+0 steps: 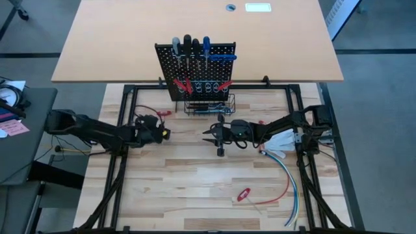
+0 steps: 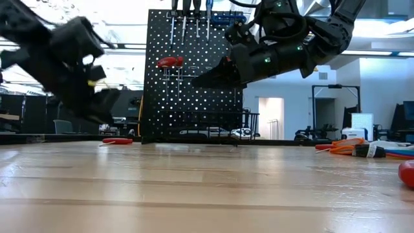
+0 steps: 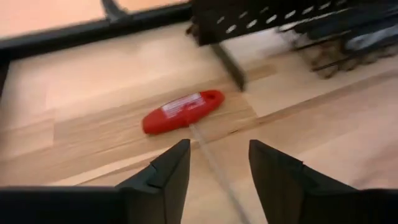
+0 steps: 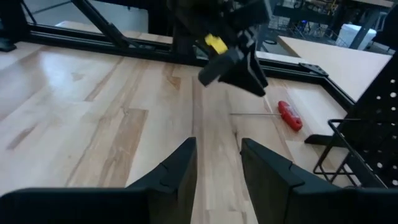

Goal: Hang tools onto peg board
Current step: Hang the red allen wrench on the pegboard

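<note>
The black peg board [image 1: 195, 68] stands at the table's far middle, with screwdrivers along its top, red-handled tools hung below and a wire basket [image 1: 209, 106] at its base. A red T-handle tool [image 3: 183, 111] lies flat on the table left of the basket; it also shows in the high view [image 1: 162, 114]. My left gripper [image 3: 217, 168] is open just above and short of it, the tool's thin shaft running toward the gap between the fingers. My right gripper [image 4: 217, 162] is open and empty in the air mid-table [image 1: 209, 134], pointing toward the left gripper.
A second red-handled tool [image 1: 244, 194] lies near the table's front right. Red, blue and white cables [image 1: 289, 175] trail along the right side. The black frame rails [image 1: 123, 104] border the work area. Bare wood lies between the grippers and the front edge.
</note>
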Available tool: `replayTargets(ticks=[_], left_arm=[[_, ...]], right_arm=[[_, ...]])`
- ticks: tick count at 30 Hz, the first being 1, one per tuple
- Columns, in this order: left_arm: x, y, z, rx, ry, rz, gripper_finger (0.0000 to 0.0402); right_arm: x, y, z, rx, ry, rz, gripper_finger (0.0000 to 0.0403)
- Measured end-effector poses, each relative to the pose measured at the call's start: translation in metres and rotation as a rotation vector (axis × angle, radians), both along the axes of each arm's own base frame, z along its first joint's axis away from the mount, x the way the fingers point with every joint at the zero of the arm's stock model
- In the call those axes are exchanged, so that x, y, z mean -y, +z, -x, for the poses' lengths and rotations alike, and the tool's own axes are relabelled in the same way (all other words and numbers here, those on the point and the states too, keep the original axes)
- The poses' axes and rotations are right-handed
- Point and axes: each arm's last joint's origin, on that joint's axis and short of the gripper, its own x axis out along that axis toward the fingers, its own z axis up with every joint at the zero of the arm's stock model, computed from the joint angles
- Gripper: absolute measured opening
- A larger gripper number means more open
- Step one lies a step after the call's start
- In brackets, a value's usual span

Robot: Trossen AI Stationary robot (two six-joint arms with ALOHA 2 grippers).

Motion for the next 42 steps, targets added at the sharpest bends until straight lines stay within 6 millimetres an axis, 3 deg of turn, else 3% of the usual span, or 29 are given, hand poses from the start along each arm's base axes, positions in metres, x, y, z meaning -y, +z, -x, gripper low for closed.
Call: replayTargets(ticks=[5,10,14,18,20,27,37,42], left_arm=[[-0.019,-0.019,0.002,-0.017,0.002,0.051,0.0172],[-0.03,-0.036,-0.006,-0.071,-0.072,0.107,0.0154],[-0.037,-0.048,-0.014,-0.119,-0.098,0.108,0.0112],[-0.036,-0.052,-0.022,-0.186,-0.182,0.117,0.004],[-0.031,-0.049,-0.025,-0.182,-0.222,0.129,0.0014],[0.0,-0.025,-0.018,-0.17,-0.474,0.295,0.0002],[0.018,0.004,0.018,-0.127,-0.436,0.318,0.0001],[0.036,0.009,0.02,-0.024,-0.484,0.264,0.0]], right_arm=[[0.002,0.0,0.0,-0.001,-0.005,0.0,0.0131],[0.003,-0.002,0.001,-0.019,-0.008,-0.001,0.0131],[0.003,-0.002,0.001,-0.021,-0.008,-0.001,0.0131],[0.002,-0.004,0.001,-0.043,-0.005,-0.001,0.0131],[0.002,-0.004,0.001,-0.045,-0.005,-0.002,0.0131],[-0.001,-0.005,0.001,-0.049,0.006,0.005,0.0131],[-0.002,-0.008,0.002,-0.085,0.013,0.021,0.0131],[0.002,-0.015,0.004,-0.191,-0.072,0.047,0.0124]])
